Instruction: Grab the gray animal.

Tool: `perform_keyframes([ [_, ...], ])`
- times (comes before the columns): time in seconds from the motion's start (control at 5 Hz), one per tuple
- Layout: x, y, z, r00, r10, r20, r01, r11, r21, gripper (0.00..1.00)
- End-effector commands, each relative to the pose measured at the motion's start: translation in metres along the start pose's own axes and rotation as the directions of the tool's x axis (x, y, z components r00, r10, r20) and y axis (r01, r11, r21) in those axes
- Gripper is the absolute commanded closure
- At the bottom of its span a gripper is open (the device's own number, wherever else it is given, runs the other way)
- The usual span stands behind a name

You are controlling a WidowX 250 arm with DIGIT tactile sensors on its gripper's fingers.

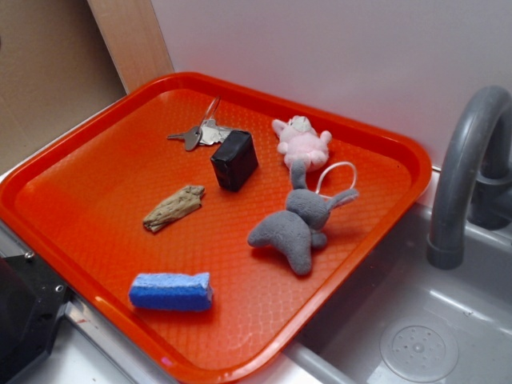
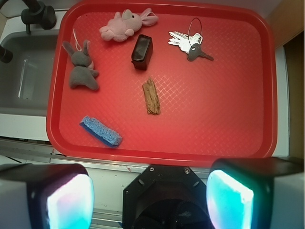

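Surface: a red tray [image 1: 96,160] sat partly over a gray sink [image 1: 448,320].
Gray animal [image 1: 298,226]: lay on the tray just beside the pink bunny [image 1: 302,142], near the tray's sink-side edge.
Black box [image 1: 234,160]: near the tray's middle.
Pincer [image 2: 150,193]: wide open, empty, off the tray's near edge.

Exterior view looked down obliquely from the sink side, fairly close, wrist view faced straight down from higher up, both shared the red tray [image 1: 96,168] [image 2: 228,129]
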State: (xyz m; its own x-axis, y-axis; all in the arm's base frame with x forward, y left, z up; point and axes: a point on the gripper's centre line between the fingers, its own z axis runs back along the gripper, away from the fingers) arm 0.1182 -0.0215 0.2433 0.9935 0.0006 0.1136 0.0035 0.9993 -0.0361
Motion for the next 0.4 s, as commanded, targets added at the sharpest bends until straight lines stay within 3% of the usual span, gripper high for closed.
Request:
perform_keyframes([
  [0.0,0.000,0.000,0.000,1.000,0.000,0.000,0.000,1.000,0.000,0.00],
  [0.2,0.010,-0.030,0.005,0.999,-0.028,0.016,0.028,0.999,-0.027,0.00],
])
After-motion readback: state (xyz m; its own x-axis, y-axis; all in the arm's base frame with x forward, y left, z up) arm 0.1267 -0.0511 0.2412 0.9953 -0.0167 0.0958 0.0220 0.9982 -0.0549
